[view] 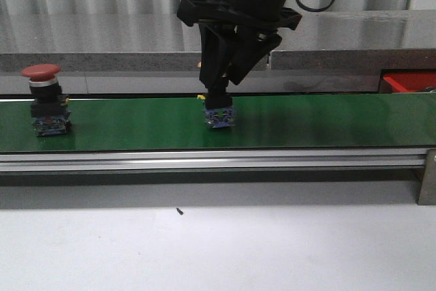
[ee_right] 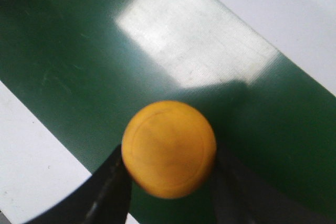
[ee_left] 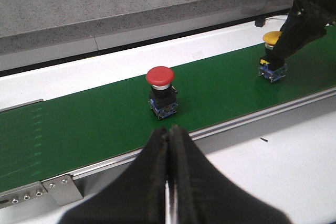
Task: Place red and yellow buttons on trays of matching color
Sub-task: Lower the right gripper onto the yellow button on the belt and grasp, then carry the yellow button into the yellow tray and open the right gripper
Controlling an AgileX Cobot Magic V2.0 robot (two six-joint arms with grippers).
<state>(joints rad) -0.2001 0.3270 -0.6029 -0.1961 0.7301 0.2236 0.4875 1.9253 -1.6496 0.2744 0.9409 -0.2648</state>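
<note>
Right gripper (view: pixel 219 93) was recorded closed about the yellow button (ee_right: pixel 168 149), one counted, standing mid-belt on the green belt (view: pixel 136 124); pickup was judged in hand, a lift toward a yellow tray, none visible, required next. Left gripper (ee_left: pixel 169 145) was pressed shut, empty. Red button (view: pixel 44 100): one, leftward. Red tray (view: pixel 411 81): one, beyond.

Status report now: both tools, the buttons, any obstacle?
Right tool shut on yellow button, still on green belt. Left tool shut, empty. Red button waiting on belt. Red tray at far right, path clear.
</note>
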